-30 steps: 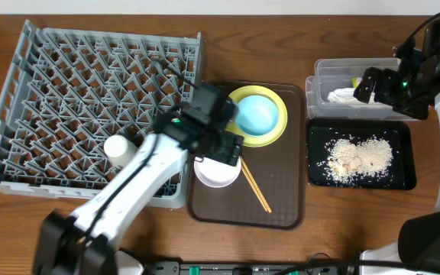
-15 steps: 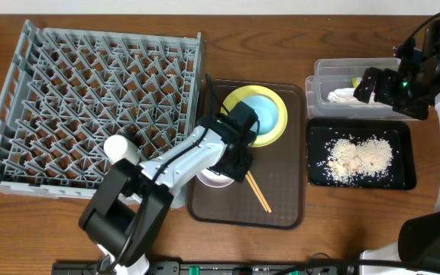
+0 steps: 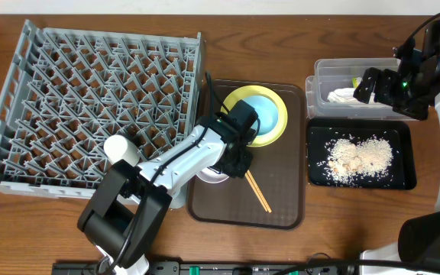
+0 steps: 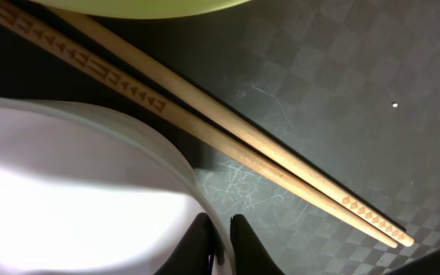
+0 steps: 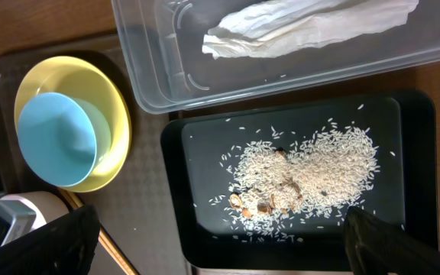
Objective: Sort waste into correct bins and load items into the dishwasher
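Sorted: napkin (image 3: pixel 341 95), rice (image 3: pixel 357 156). Unracked: plate (image 3: pixel 281 107), blue bowl (image 3: pixel 264 113), chopsticks (image 3: pixel 257 195). Pinching white bowl (image 4: pixel 75 191) w/ L tool (image 4: pixel 220 235); R tool (image 5: pixel 221 220) released.

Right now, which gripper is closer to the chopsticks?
Left. The left gripper pinches the white bowl by its rim, right beside the chopsticks on the brown tray. The right gripper hangs open over the clear tub, well away.

The dish rack (image 3: pixel 90 99) is grey, the serving tray (image 3: pixel 281 191) dark brown with a faint check. The light blue bowl (image 3: pixel 264 114), white bowl (image 4: pixel 67 191) and yellow plate (image 3: pixel 281 101) are plain; the pale chopsticks (image 4: pixel 243 143) bear stamped triangles.
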### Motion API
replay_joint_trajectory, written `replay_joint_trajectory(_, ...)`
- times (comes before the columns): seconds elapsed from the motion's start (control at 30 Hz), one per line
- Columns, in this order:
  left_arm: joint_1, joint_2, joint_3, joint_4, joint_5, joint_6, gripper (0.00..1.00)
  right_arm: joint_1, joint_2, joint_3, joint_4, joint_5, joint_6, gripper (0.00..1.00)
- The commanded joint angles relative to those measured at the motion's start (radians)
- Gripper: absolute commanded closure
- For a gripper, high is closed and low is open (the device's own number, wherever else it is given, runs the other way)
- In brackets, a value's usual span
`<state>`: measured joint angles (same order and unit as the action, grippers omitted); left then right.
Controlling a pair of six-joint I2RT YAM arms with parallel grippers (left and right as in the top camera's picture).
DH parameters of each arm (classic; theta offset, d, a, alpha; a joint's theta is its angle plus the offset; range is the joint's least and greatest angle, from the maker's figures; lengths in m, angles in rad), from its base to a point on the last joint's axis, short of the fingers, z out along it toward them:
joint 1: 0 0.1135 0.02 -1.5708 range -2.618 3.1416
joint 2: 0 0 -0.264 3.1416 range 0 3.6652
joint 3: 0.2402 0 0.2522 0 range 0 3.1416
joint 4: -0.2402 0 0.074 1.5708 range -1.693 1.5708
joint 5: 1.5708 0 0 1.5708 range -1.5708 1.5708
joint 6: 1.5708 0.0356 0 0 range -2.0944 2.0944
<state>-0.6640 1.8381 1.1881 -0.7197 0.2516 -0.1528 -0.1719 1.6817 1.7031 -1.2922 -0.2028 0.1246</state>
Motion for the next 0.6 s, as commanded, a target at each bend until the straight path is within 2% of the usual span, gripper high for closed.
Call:
replay_joint_trajectory(0.0, 0.000, -0.012, 0.010, 0.004, 0.017, 0.010, 0.92, -0.005, -0.008, 0.017, -0.006, 0.004, 0.001, 0.01)
replay_joint_trajectory(0.27, 0.000, -0.119, 0.045, -0.021, 0.017, 0.010, 0.92, -0.005, -0.008, 0.017, -0.005, 0.004, 0.001, 0.01)
replay_joint_trajectory(0.43, 0.021, -0.285, 0.051, -0.026, 0.017, 0.011, 0.93, -0.005, -0.008, 0.017, -0.006, 0.004, 0.001, 0.01)
replay_joint_trajectory(0.57, 0.087, -0.406, 0.064, -0.024, 0.017, 0.011, 0.94, -0.005, -0.008, 0.017, -0.005, 0.004, 0.001, 0.01)
